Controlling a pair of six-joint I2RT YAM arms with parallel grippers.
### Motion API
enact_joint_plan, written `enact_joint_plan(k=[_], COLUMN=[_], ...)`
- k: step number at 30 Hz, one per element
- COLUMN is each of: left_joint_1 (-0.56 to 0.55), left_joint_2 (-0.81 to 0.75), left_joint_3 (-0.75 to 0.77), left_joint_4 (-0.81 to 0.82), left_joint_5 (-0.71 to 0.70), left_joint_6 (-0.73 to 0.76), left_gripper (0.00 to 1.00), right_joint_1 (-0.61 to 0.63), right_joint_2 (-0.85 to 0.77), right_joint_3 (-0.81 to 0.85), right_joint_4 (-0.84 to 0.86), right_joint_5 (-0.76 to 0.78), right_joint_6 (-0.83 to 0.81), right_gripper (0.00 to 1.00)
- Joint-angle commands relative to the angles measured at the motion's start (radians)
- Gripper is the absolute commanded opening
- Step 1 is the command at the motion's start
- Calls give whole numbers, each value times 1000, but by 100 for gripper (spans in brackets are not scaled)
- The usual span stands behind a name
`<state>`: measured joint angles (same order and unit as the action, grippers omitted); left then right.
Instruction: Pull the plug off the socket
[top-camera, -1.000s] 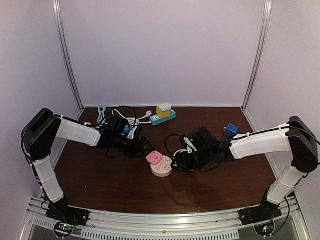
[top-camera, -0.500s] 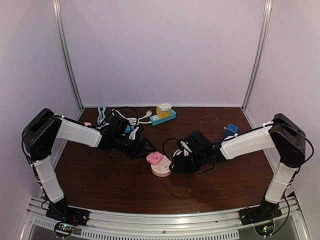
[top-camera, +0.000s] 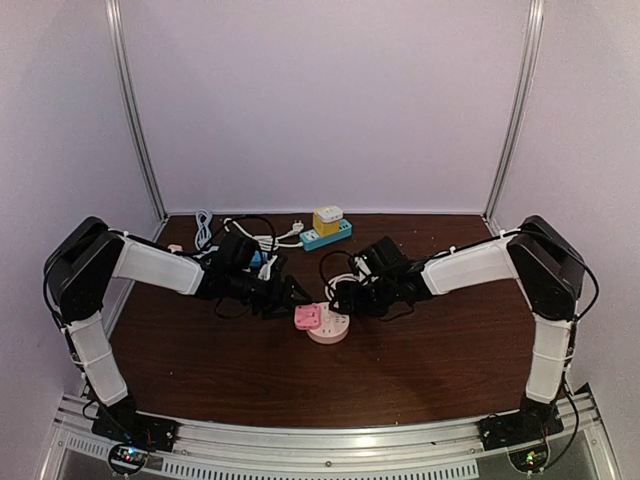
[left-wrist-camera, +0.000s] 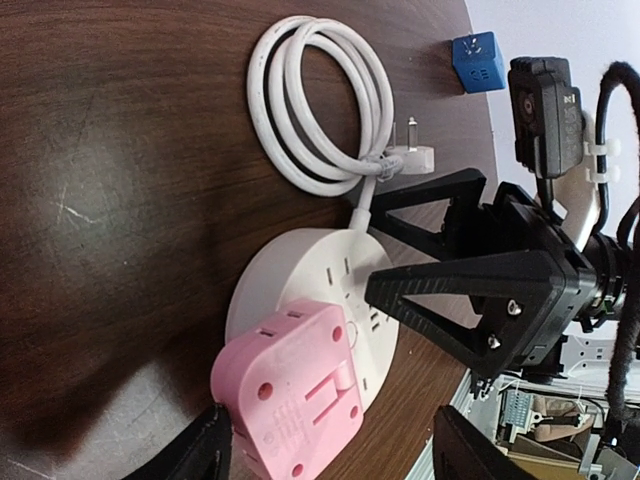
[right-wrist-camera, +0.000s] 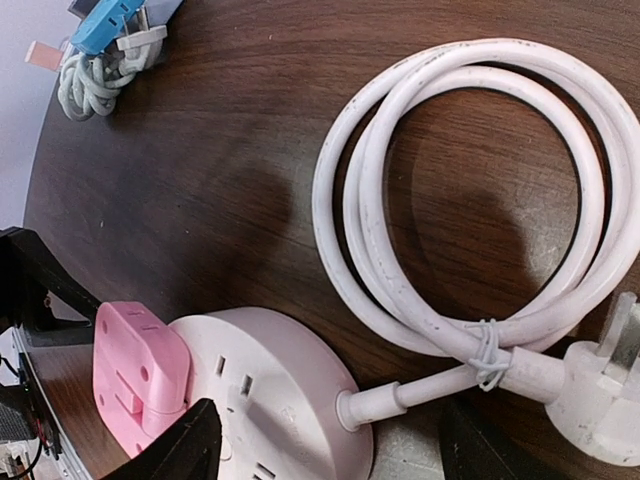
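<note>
A round white socket (top-camera: 333, 329) lies mid-table with a pink plug (top-camera: 307, 318) seated in its left part. My left gripper (top-camera: 291, 293) is open just left of and behind the plug. In the left wrist view the plug (left-wrist-camera: 290, 390) sits between its spread jaws (left-wrist-camera: 330, 460), untouched, on the socket (left-wrist-camera: 300, 265). My right gripper (top-camera: 340, 298) is open at the socket's far right. In the right wrist view its jaws (right-wrist-camera: 330, 450) straddle the socket (right-wrist-camera: 280, 390) where the cord leaves it; the plug (right-wrist-camera: 135, 375) is at the left.
The socket's white cord (right-wrist-camera: 470, 200) lies coiled behind it, with its own plug at the end. A teal power strip with a yellow adapter (top-camera: 325, 232) sits at the back. A blue cube adapter (top-camera: 461, 260) is at the right, and loose cables (top-camera: 215, 230) at the back left.
My right gripper has moved left and away from me, from the socket's right side to its far side. The socket has shifted slightly. The left gripper has barely moved.
</note>
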<state>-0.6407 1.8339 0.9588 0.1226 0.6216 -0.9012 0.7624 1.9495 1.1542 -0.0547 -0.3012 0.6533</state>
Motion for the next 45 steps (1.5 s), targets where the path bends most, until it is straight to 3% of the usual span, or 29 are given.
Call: enact_joint_plan(k=[1, 21, 32, 45], left_joint_1=[-7, -40, -42, -50], left_joint_2=[7, 52, 47, 40], left_joint_3=[-23, -45, -39, -24], left_joint_4=[1, 151, 156, 118], left_joint_5=[-2, -10, -14, -34], left_joint_6=[-46, -192, -195, -171], left_gripper=[68, 54, 29, 1], right_joint_1=[24, 61, 61, 93], right_joint_2=[-23, -20, 0, 1], right_joint_3=[-7, -57, -45, -36], right_joint_4=[-35, -26, -60, -119], right_joint_5=[-1, 34, 78, 123], right_joint_6=[-9, 41, 27, -5], right_gripper=[76, 78, 77, 82])
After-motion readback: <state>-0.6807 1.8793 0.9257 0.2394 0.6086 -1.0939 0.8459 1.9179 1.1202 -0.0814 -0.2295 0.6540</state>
